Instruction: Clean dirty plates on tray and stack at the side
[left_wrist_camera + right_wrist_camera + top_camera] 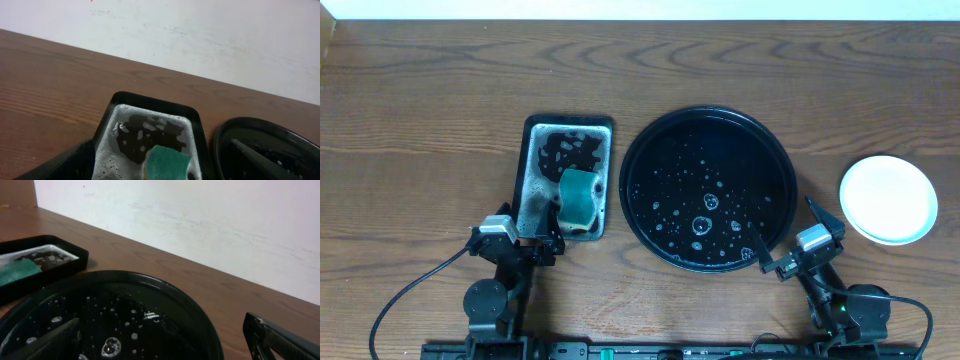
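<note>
The large round black tray (710,190) sits at the table's centre. It holds only water drops and soap bubbles, no plates; it also shows in the right wrist view (165,295). A pale round plate (888,198) lies on the table to the tray's right, and I cannot tell from above whether others lie under it. My right gripper (785,230) is open and empty over the tray's near right rim (162,330). My left gripper (532,228) is open at the near end of the sponge tray (160,167).
A small rectangular black sponge tray (532,150) with foamy water stands left of the round tray. A green sponge (580,195) lies in its near end, beyond and below my left fingers (167,160), not gripped. A white wall runs along the table's far edge.
</note>
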